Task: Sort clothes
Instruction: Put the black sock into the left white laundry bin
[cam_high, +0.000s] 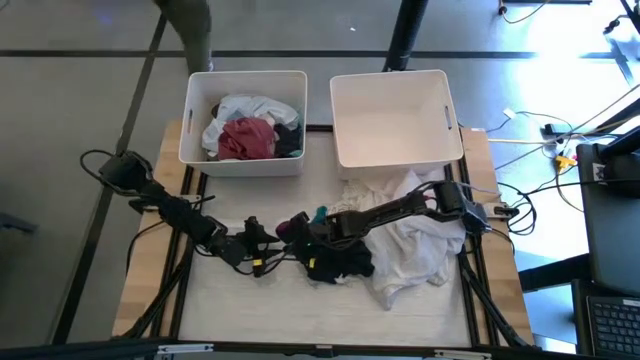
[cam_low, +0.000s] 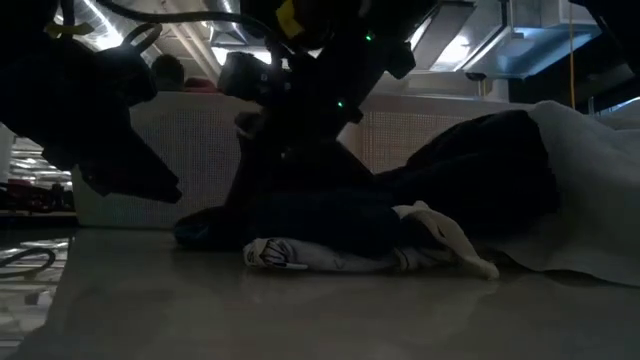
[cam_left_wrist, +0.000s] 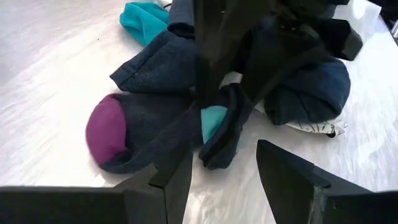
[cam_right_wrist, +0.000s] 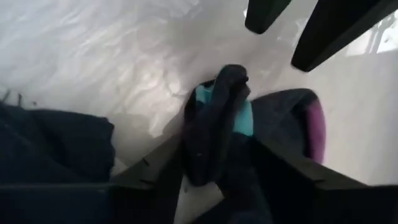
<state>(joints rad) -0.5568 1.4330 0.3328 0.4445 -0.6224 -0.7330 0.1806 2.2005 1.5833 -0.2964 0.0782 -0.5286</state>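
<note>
Between right jaws, dark sock (cam_right_wrist: 217, 118).

High view: set overhead, faced straight down on the whole table (cam_high: 150, 290). Low view: placed at tabletop level, faced across into the room, close to the dark clothes (cam_low: 330, 215). Wrist views: aimed from opposite sides, very near, at the same dark sock (cam_left_wrist: 221, 127), shared.
</note>
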